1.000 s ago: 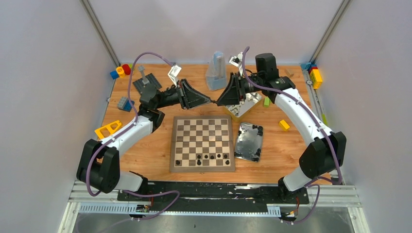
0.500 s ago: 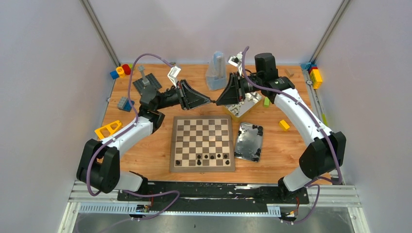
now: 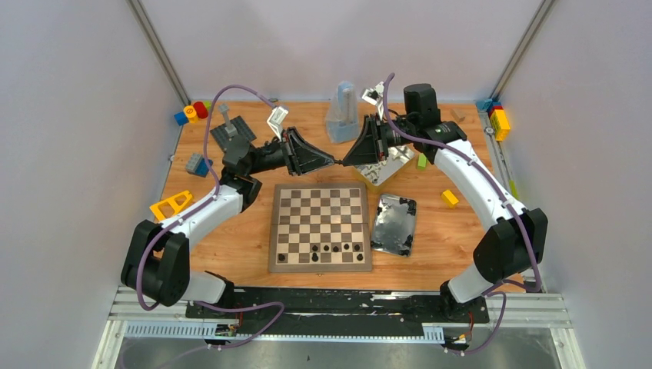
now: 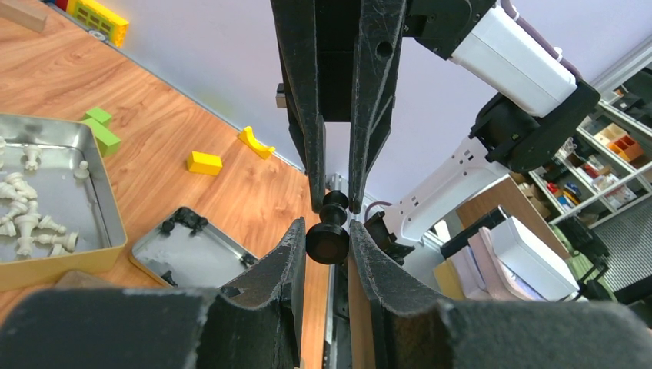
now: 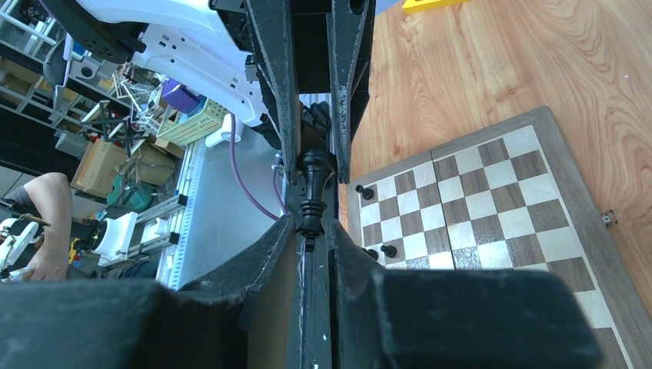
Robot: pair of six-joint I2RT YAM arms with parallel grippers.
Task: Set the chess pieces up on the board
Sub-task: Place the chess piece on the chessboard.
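Note:
Above the far edge of the board (image 3: 321,204) my two grippers meet tip to tip. A glossy black chess piece (image 3: 338,162) lies sideways between them, off the table. My left gripper (image 4: 326,231) is shut on its round base (image 4: 328,243). My right gripper (image 5: 310,224) is shut on its narrow top end (image 5: 310,215). Several black pieces (image 3: 337,248) stand on the board's two near rows. White pieces (image 4: 23,223) lie in a gold-sided tin (image 3: 382,175) under the right arm.
A shiny open tin (image 3: 394,224) lies right of the board, with a few black pieces (image 4: 177,224) in its corners. A grey container (image 3: 342,114) and a studded plate (image 3: 233,131) stand at the back. Toy blocks (image 3: 171,205) (image 3: 450,198) (image 3: 498,119) lie around.
My right gripper's fingers have closed onto the piece's top end. Both arms have stayed almost where they were.

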